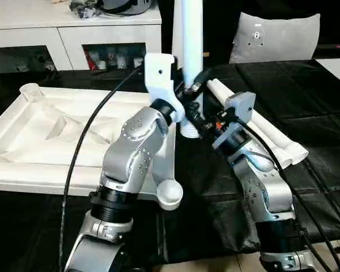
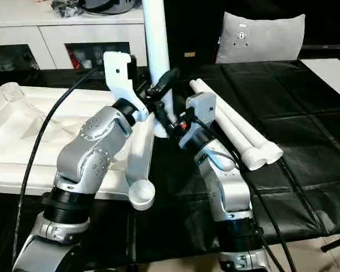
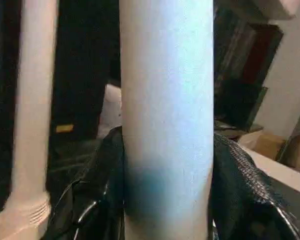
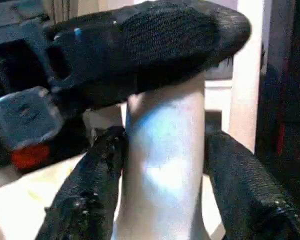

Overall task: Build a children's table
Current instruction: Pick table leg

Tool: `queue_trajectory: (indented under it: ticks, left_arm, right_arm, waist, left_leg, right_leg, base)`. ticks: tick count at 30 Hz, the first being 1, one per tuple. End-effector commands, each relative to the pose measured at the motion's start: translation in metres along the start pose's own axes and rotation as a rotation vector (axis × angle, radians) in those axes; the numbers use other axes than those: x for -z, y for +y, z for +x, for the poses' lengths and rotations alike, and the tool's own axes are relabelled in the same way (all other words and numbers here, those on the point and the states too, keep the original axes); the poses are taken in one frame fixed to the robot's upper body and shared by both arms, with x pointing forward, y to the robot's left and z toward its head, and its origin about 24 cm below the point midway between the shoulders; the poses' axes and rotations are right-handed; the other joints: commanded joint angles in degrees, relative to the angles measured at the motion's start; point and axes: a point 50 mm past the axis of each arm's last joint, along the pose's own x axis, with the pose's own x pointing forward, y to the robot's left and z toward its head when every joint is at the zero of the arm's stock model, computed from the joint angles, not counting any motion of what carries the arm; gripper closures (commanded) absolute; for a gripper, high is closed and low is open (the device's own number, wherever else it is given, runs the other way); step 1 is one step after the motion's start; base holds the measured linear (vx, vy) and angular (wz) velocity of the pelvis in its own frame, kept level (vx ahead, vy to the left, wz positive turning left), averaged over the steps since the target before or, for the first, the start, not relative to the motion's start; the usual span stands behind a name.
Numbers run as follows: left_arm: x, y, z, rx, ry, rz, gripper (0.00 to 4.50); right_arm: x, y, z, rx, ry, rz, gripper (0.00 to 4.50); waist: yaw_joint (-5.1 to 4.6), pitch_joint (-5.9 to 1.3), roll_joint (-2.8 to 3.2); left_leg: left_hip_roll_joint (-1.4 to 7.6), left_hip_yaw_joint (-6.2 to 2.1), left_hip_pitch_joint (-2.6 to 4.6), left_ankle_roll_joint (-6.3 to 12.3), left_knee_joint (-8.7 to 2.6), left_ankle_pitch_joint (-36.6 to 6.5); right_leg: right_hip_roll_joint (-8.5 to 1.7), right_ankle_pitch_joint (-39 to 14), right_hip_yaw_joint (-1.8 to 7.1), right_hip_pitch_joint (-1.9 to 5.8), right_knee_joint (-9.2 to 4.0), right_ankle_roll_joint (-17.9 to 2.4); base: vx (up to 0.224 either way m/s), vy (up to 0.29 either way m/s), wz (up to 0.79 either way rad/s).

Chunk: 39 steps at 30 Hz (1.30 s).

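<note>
Nearest, the white table top (image 1: 22,141) lies upside down on the left part of the black desk (image 1: 323,113), with one round corner socket (image 1: 171,192) at the front edge. Behind it, at the far right corner of the top, one white leg (image 1: 188,34) is held upright, its long axis vertical, its foot in the air, not in a socket. Both grippers meet at this leg, low on it. The left gripper (image 3: 165,200) has its two fingers pressed on both sides of the leg. The right gripper (image 4: 162,200) is around the same leg, just below the left one; I judge it loosening, with a small gap on one side. Further right, two spare legs (image 2: 238,130) lie on the desk.
</note>
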Motion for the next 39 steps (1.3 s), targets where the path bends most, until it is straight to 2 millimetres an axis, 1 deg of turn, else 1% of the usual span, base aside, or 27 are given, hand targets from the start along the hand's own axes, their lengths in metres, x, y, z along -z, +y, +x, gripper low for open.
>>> queue_trajectory:
  ticks: [1, 4, 6, 7, 8, 10, 11, 12, 14, 15, 16, 17, 19, 20, 21, 22, 23, 24, 25, 27, 30, 31, 33, 35, 36, 37, 39]
  left_arm:
    - [-0.009, 0.012, 0.002, -0.045, -0.029, 0.035, 2.55]
    - [-0.010, 0.019, 0.001, -0.055, -0.020, 0.066, 2.55]
    - [-0.011, 0.022, 0.001, -0.058, -0.019, 0.071, 2.55]
    - [-0.013, 0.028, 0.002, -0.069, -0.017, 0.076, 2.55]
    - [-0.013, 0.028, 0.002, -0.070, -0.017, 0.076, 2.55]
    - [-0.014, 0.033, 0.002, -0.070, -0.007, 0.087, 2.55]
    - [-0.015, 0.035, 0.002, -0.066, 0.000, 0.092, 2.55]
    - [-0.015, 0.037, 0.002, -0.053, 0.007, 0.089, 2.55]
    - [-0.016, 0.039, 0.001, -0.020, 0.024, 0.081, 2.55]
    - [-0.016, 0.039, 0.000, 0.007, 0.035, 0.070, 2.55]
    - [-0.016, 0.039, -0.001, 0.044, 0.047, 0.046, 2.55]
    - [-0.016, 0.038, -0.002, 0.082, 0.056, 0.000, 2.55]
    - [-0.016, 0.036, -0.004, 0.148, 0.067, -0.080, 2.55]
    - [-0.016, 0.036, -0.004, 0.148, 0.067, -0.080, 2.55]
    - [-0.019, 0.033, -0.006, 0.205, 0.066, -0.156, 2.55]
    - [-0.023, 0.031, -0.008, 0.264, 0.056, -0.241, 2.55]
    - [-0.026, 0.030, -0.008, 0.291, 0.044, -0.277, 2.55]
    - [-0.029, 0.030, -0.009, 0.314, 0.036, -0.302, 2.55]
    - [-0.032, 0.027, -0.010, 0.350, 0.023, -0.334, 2.55]
    - [-0.034, 0.026, -0.010, 0.372, 0.014, -0.354, 2.55]
    - [-0.042, 0.017, -0.017, 0.519, -0.015, -0.444, 2.55]
    - [-0.043, 0.015, -0.018, 0.544, -0.017, -0.452, 2.55]
    - [-0.043, 0.011, -0.021, 0.593, -0.012, -0.459, 2.55]
    - [-0.044, 0.007, -0.023, 0.640, 0.002, -0.454, 2.55]
    - [-0.044, 0.006, -0.024, 0.657, 0.002, -0.451, 2.55]
    - [-0.044, 0.005, -0.024, 0.671, 0.005, -0.445, 2.55]
    - [-0.044, 0.003, -0.025, 0.687, 0.011, -0.433, 2.55]
  right_arm:
    - [-0.002, -0.004, -0.004, -0.005, 0.008, -0.013, 1.49]
    - [-0.001, -0.008, -0.008, -0.011, 0.034, -0.064, 1.42]
    - [-0.002, -0.009, -0.009, -0.016, 0.034, -0.067, 1.16]
    - [-0.005, -0.012, -0.014, -0.029, 0.025, -0.059, 1.02]
    - [-0.005, -0.012, -0.015, -0.030, 0.024, -0.058, 1.02]
    - [-0.009, -0.015, -0.019, -0.046, 0.017, -0.018, 0.85]
    - [-0.011, -0.017, -0.021, -0.043, 0.015, -0.011, 0.85]
    - [-0.012, -0.020, -0.023, -0.043, 0.015, -0.007, 0.62]
    - [-0.016, -0.027, -0.027, -0.020, 0.023, 0.042, 0.58]
    - [-0.017, -0.029, -0.028, -0.024, 0.029, 0.068, 0.58]
    - [-0.018, -0.031, -0.030, -0.027, 0.040, 0.084, 0.31]
    - [-0.018, -0.035, -0.031, -0.024, 0.055, 0.097, 0.31]
    - [-0.020, -0.041, -0.034, -0.014, 0.071, 0.119, 0.18]
    - [-0.020, -0.041, -0.034, -0.014, 0.071, 0.119, 0.12]
    - [-0.022, -0.046, -0.036, -0.009, 0.069, 0.179, 0.01]
    - [-0.026, -0.050, -0.038, -0.012, 0.056, 0.251, 0.01]
    - [-0.028, -0.051, -0.039, -0.025, 0.045, 0.292, 0.00]
    - [-0.030, -0.051, -0.040, -0.038, 0.037, 0.325, 0.00]
    - [-0.032, -0.049, -0.041, -0.067, 0.031, 0.354, 0.00]
    - [-0.033, -0.048, -0.042, -0.087, 0.029, 0.369, 0.00]
    - [-0.039, -0.039, -0.047, -0.207, 0.024, 0.426, 0.00]
    - [-0.040, -0.037, -0.048, -0.228, 0.021, 0.433, 0.00]
    - [-0.046, -0.033, -0.048, -0.276, 0.009, 0.451, 0.00]
    - [-0.050, -0.031, -0.049, -0.318, 0.020, 0.442, 0.00]
    - [-0.051, -0.031, -0.049, -0.328, 0.027, 0.434, 0.00]
    - [-0.051, -0.031, -0.049, -0.337, 0.033, 0.428, 0.00]
    - [-0.052, -0.031, -0.049, -0.350, 0.042, 0.417, 0.00]
  waist:
    - [-0.12, -4.18, -0.81]
    - [-0.03, -4.25, -0.82]
    - [-0.01, -4.26, -0.84]
    - [0.13, -4.35, -0.81]
    - [0.16, -4.32, -0.90]
    - [0.22, -4.33, -0.96]
    - [0.20, -4.33, -0.98]
    - [0.17, -4.33, -1.00]
    - [0.27, -4.26, -0.98]
    - [0.31, -4.26, -0.80]
    - [0.26, -4.22, -0.89]
    - [0.31, -4.22, -0.75]
    - [0.38, -4.25, -0.81]
    - [0.40, -4.24, -0.81]
    - [0.39, -4.20, -0.85]
    - [0.43, -4.21, -0.94]
    - [0.54, -4.20, -0.86]
    - [0.55, -4.12, -0.90]
    - [0.56, -4.09, -1.18]
    - [0.76, -4.11, -1.04]
    - [0.95, -4.12, -1.08]
    - [1.10, -4.09, -1.18]
    - [1.26, -4.02, -1.10]
    - [1.41, -3.98, -0.90]
    - [1.44, -3.95, -0.96]
    - [1.58, -3.89, -1.02]
    - [1.55, -3.89, -1.00]
  left_leg:
    - [4.51, -1.88, 2.52, 2.68, -3.72, -8.6]
    - [4.51, -1.86, 2.56, 2.60, -3.64, -8.0]
    - [4.39, -1.78, 2.50, 2.86, -3.56, -7.7]
    - [4.49, -1.78, 2.63, 3.17, -3.48, -7.6]
    - [4.50, -1.76, 2.59, 3.33, -3.46, -7.6]
    - [4.48, -1.82, 2.46, 3.89, -3.44, -7.3]
    - [4.49, -1.86, 2.45, 4.02, -3.47, -7.2]
    - [4.43, -1.80, 2.51, 4.17, -3.42, -7.1]
    - [4.47, -1.77, 2.61, 3.92, -3.51, -7.8]
    - [4.49, -1.82, 2.57, 3.63, -3.54, -8.1]
    - [4.42, -1.78, 2.60, 3.48, -3.56, -8.2]
    - [4.37, -1.69, 2.69, 2.98, -3.54, -8.2]
    - [4.26, -1.61, 2.66, 2.61, -3.47, -8.2]
    - [4.26, -1.62, 2.60, 2.60, -3.49, -8.2]
    - [4.30, -1.61, 2.62, 2.47, -3.54, -8.7]
    - [4.07, -1.54, 2.69, 2.57, -3.37, -8.4]
    - [4.06, -1.54, 2.63, 2.62, -3.34, -8.4]
    - [4.12, -1.53, 2.64, 2.55, -3.35, -8.9]
    - [4.15, -1.44, 2.67, 2.52, -3.39, -9.1]
    - [4.22, -1.50, 2.51, 2.44, -3.36, -8.7]
    - [4.21, -1.44, 2.58, 2.48, -3.38, -8.2]
    - [4.19, -1.41, 2.54, 2.55, -3.38, -8.0]
    - [4.29, -1.42, 2.60, 2.40, -3.49, -8.3]
    - [4.37, -1.46, 2.73, 1.62, -3.64, -9.2]
    - [4.39, -1.44, 2.77, 1.30, -3.66, -9.6]
    - [4.37, -1.44, 2.72, 0.29, -3.80, -10.2]
    - [4.35, -1.50, 2.68, -0.41, -3.93, -10.7]
  right_leg:
    - [-5.02, 2.6, 2.17, 1.46, -4.05, -11.4]
    - [-4.99, 3.6, 2.16, 1.47, -3.91, -11.3]
    - [-5.01, 4.2, 2.17, 1.46, -3.86, -11.6]
    - [-5.04, 4.5, 2.14, 1.44, -3.80, -11.7]
    - [-5.08, 4.7, 2.16, 1.44, -3.81, -11.8]
    - [-5.19, 5.2, 2.10, 1.60, -3.71, -12.1]
    - [-5.12, 5.0, 2.03, 1.54, -3.67, -12.3]
    - [-5.08, 4.7, 2.03, 1.50, -3.70, -12.3]
    - [-5.23, 3.4, 2.06, 1.45, -3.79, -12.6]
    - [-5.20, 2.6, 2.01, 1.40, -3.82, -12.8]
    - [-5.15, 2.4, 2.00, 1.42, -3.84, -12.9]
    - [-5.12, 2.0, 1.97, 1.32, -3.78, -13.5]
    - [-5.21, 2.0, 1.93, 1.36, -3.68, -14.2]
    - [-5.16, 1.8, 1.93, 1.30, -3.75, -14.2]
    - [-5.14, 1.4, 1.96, 1.28, -3.81, -14.1]
    - [-5.37, 1.5, 1.96, 1.44, -3.65, -14.8]
    - [-5.25, 0.8, 1.90, 1.32, -3.72, -15.2]
    - [-5.23, -0.1, 1.92, 1.27, -3.88, -15.3]
    - [-5.20, -0.7, 1.93, 1.31, -3.95, -15.1]
    - [-5.36, -0.8, 1.93, 1.42, -3.93, -14.7]
    - [-5.29, -0.9, 1.93, 1.40, -3.94, -14.3]
    - [-5.28, -1.3, 1.94, 1.41, -3.94, -14.2]
    - [-5.24, -2.1, 2.00, 1.27, -4.09, -13.7]
    - [-5.16, -3.6, 2.01, 1.14, -4.19, -13.0]
    - [-5.18, -4.2, 2.06, 1.12, -4.31, -12.7]
    - [-5.26, -5.4, 2.12, 1.10, -4.41, -12.2]
    - [-5.28, -6.1, 2.11, 1.12, -4.48, -11.7]
  base:
    - [0.000, 0.000, 0.00]
    - [0.000, 0.000, 0.00]
    - [0.000, 0.000, 0.00]
    - [0.000, 0.000, 0.00]
    - [0.000, 0.000, 0.00]
    - [0.000, 0.000, 0.00]
    - [0.000, 0.000, 0.00]
    - [0.000, 0.000, 0.00]
    - [0.000, 0.000, 0.00]
    - [0.000, 0.000, 0.00]
    - [0.000, 0.000, 0.00]
    - [0.000, 0.000, 0.00]
    - [0.000, 0.000, 0.00]
    - [0.000, 0.000, 0.00]
    - [0.000, 0.000, 0.00]
    - [0.000, 0.000, 0.00]
    - [0.000, 0.000, 0.00]
    - [0.000, 0.000, 0.00]
    - [0.000, 0.000, 0.00]
    - [0.000, 0.000, 0.00]
    - [0.000, 0.000, 0.00]
    - [0.000, 0.000, 0.00]
    - [0.000, 0.000, 0.00]
    - [0.000, 0.000, 0.00]
    - [0.000, 0.000, 0.00]
    - [0.000, 0.000, 0.00]
    - [0.000, 0.000, 0.00]
